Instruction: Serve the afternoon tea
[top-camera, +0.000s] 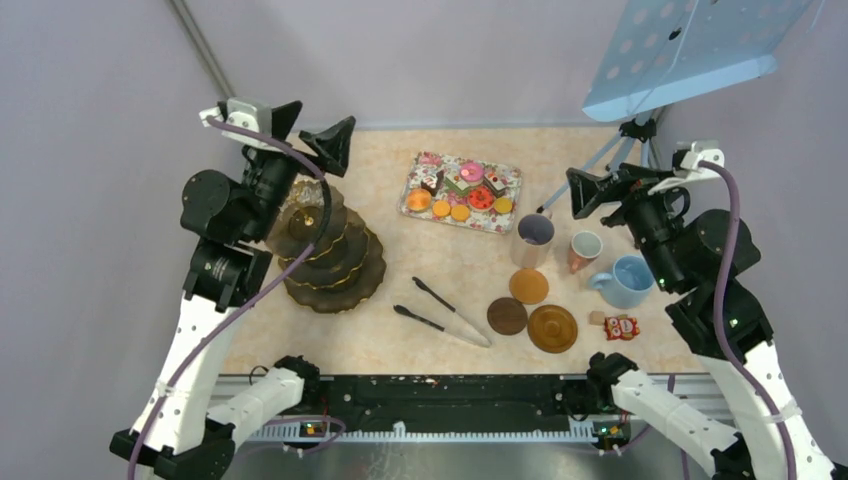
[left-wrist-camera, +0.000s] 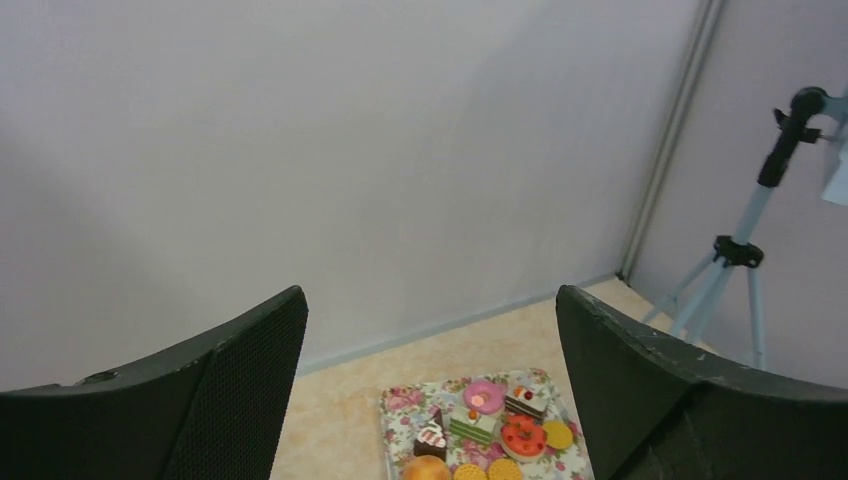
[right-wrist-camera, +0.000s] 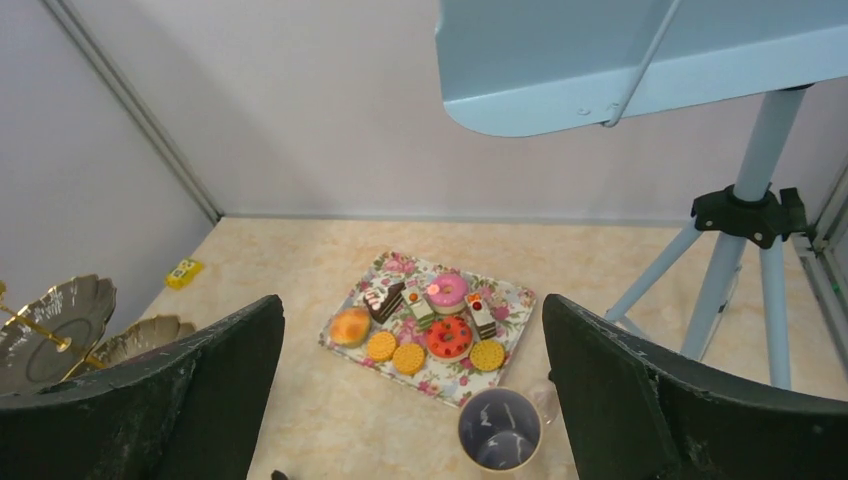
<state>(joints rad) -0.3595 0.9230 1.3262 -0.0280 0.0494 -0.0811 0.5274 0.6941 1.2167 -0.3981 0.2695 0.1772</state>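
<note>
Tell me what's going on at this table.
Nothing is being handled yet. Both arms are raised with open, empty jaws, the left gripper by the tiered stand and the right gripper near the cups. The toy cakes and biscuits sit on the rose tray. The lilac mug, pinkish cup and light-blue mug stand nearby, and the tongs lie untouched.

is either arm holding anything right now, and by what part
Nothing is held. The left gripper and the right gripper are both open, with nothing between their fingers.
</note>
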